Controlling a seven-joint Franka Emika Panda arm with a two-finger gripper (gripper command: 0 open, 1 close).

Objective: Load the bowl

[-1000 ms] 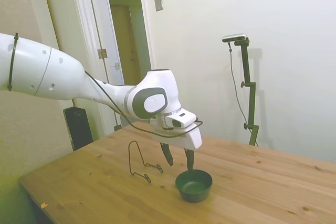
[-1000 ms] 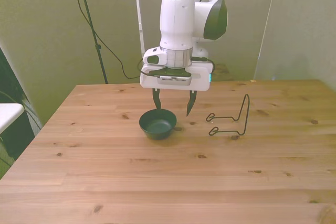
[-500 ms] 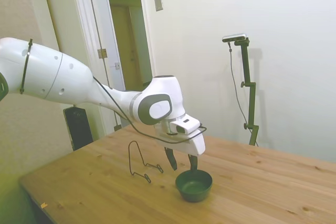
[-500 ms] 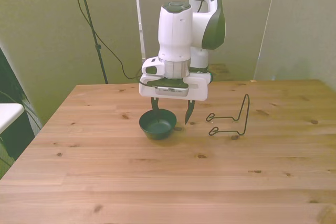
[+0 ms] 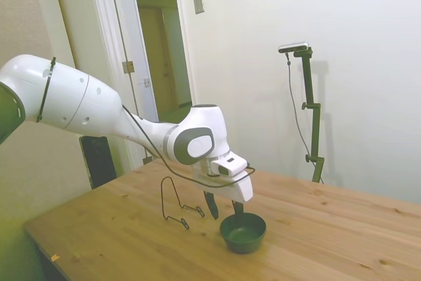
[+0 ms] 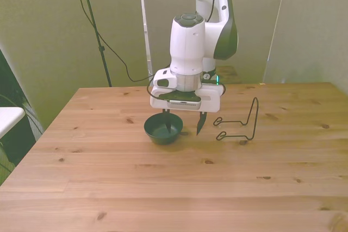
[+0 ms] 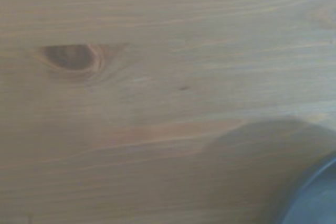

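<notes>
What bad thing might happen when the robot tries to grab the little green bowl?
The gripper is open, one finger inside the bowl and one outside its wall. Pinching just that thin rim, the smooth bowl might tip or slip out when lifted. The wire rack stands close by, so a careless swing might knock it.

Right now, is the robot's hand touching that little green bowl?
Cannot tell. In the front view the open hand straddles the bowl rim, one finger inside, one outside; no view shows contact or a gap plainly.
</notes>
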